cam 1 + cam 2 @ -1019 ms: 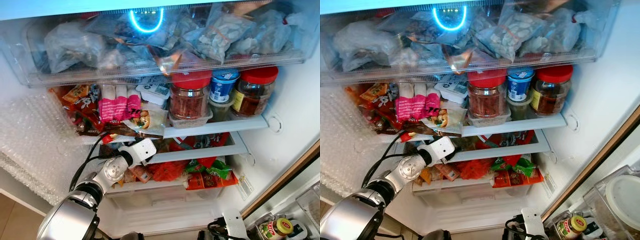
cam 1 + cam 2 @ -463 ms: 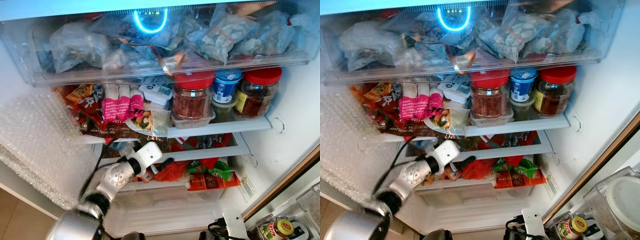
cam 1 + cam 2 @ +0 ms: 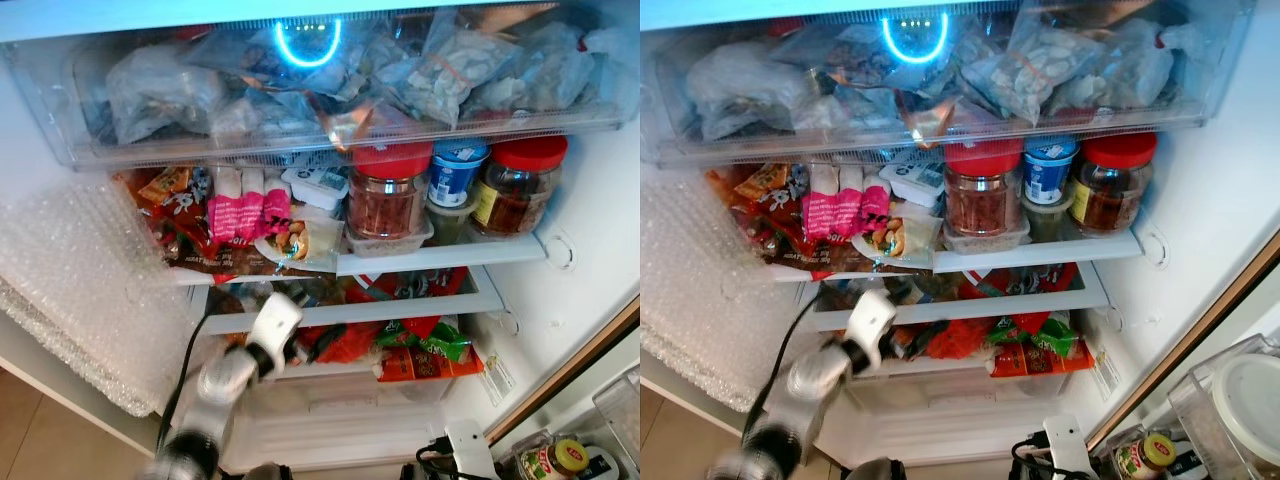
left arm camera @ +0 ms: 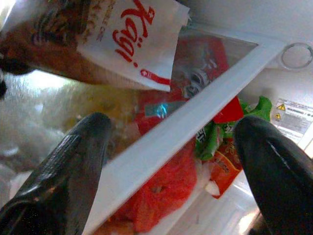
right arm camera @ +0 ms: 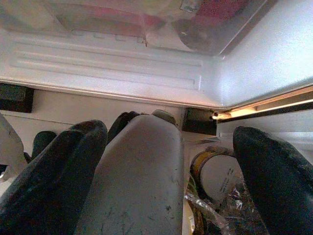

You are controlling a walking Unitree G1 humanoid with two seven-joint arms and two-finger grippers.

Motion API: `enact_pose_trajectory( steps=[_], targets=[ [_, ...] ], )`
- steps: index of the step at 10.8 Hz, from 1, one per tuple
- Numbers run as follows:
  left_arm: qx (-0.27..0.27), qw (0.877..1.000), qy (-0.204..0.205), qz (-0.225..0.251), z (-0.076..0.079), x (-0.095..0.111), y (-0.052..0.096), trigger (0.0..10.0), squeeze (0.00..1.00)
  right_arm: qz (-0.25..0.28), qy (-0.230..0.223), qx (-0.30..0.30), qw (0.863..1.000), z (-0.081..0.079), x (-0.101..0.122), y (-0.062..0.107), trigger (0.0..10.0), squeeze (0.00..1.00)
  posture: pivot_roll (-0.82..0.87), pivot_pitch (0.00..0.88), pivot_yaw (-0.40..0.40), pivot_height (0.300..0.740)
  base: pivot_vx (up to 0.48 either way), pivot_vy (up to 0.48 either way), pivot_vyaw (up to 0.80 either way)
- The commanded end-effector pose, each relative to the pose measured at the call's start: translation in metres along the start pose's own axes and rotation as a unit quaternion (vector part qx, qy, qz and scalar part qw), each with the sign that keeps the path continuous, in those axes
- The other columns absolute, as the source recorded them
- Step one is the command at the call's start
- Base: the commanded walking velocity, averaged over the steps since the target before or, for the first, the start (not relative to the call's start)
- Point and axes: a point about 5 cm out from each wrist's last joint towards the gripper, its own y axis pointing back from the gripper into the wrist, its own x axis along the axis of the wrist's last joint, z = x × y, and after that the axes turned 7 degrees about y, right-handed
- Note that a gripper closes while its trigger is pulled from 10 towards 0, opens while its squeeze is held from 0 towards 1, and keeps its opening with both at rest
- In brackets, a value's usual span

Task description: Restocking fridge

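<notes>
Fridge [image 3: 590, 250]: you are looking into it with the door open, every shelf packed.
Top drawer [image 3: 60, 150]: clear, running the full width under the blue ring light [image 3: 308, 45], stuffed with plastic bags.
Upper shelf [image 3: 440, 255]: at its right end you have a red-lidded jar [image 3: 385, 195], a blue-lidded tub [image 3: 453, 172] and a second red-lidded jar [image 3: 517, 190]; toward its left end, a pink packet [image 3: 247, 215] and other snack packs.
Lower shelf [image 4: 186, 134]: its white front edge runs across your left wrist view, with red bags [image 3: 350, 340] and green-and-orange packets [image 3: 430, 350] below it, toward the right end.
Left gripper [image 4: 168, 161]: your arm is blurred, the gripper at the front edge of the lower shelf near its left end. Fingers [image 4: 73, 161] spread wide, one either side of the shelf edge, holding nothing.
Kägi pack [image 4: 122, 39]: white with red lettering, lying just beyond the left gripper's fingers.
Right gripper [image 5: 168, 161]: low at the fridge's bottom front edge, fingers parted, nothing between them you could call gripped.
Bubble wrap [image 3: 80, 290]: covers the fridge's left wall.
</notes>
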Motion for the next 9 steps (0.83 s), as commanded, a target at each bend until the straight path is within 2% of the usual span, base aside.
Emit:
enact_pose_trajectory(
  steps=[1, 2, 3, 6, 7, 9],
  targets=[
    [0.013, 1.0, 0.018, 0.002, -0.002, -0.001, 0.008, 10.0, 0.0, -0.041, -0.004, 0.008, 0.999, -0.003, -0.02, 0.004, 10.0, 0.0, -0.05, 0.012, 0.052, 0.644, 0.0, 0.0, 0.0],
    [0.026, 0.999, 0.028, -0.004, 0.001, -0.007, 0.019, 10.0, 0.0, -0.041, -0.003, 0.009, 0.999, -0.003, -0.021, 0.004, 10.0, 0.0, -0.05, 0.014, 0.053, 0.644, 0.0, 0.0, 0.0],
    [0.066, 0.997, 0.037, 0.011, -0.002, -0.006, 0.026, 10.0, 0.0, -0.042, -0.001, 0.01, 0.999, -0.002, -0.021, 0.004, 10.0, 0.0, -0.04, 0.015, 0.047, 0.644, 0.0, 0.0, 0.0],
    [0.167, 0.985, 0.048, 0.008, -0.02, -0.007, 0.042, 10.0, 0.0, -0.043, 0.003, 0.012, 0.999, -0.001, -0.023, 0.005, 10.0, 0.0, -0.06, 0.006, 0.039, 0.644, 0.0, 0.0, 0.0],
    [0.184, 0.982, 0.051, 0.007, -0.024, -0.006, 0.045, 10.0, 0.0, -0.044, 0.004, 0.012, 0.999, -0.001, -0.024, 0.005, 10.0, 0.0, -0.05, 0.0, 0.036, 0.644, 0.0, 0.0, 0.0],
    [0.188, 0.981, 0.033, -0.014, -0.025, -0.01, 0.049, 10.0, 0.0, -0.043, 0.002, 0.009, 0.999, -0.002, -0.025, 0.005, 10.0, 0.0, -0.07, 0.0, 0.041, 0.644, -0.289, 0.0, 0.0]
  ],
)
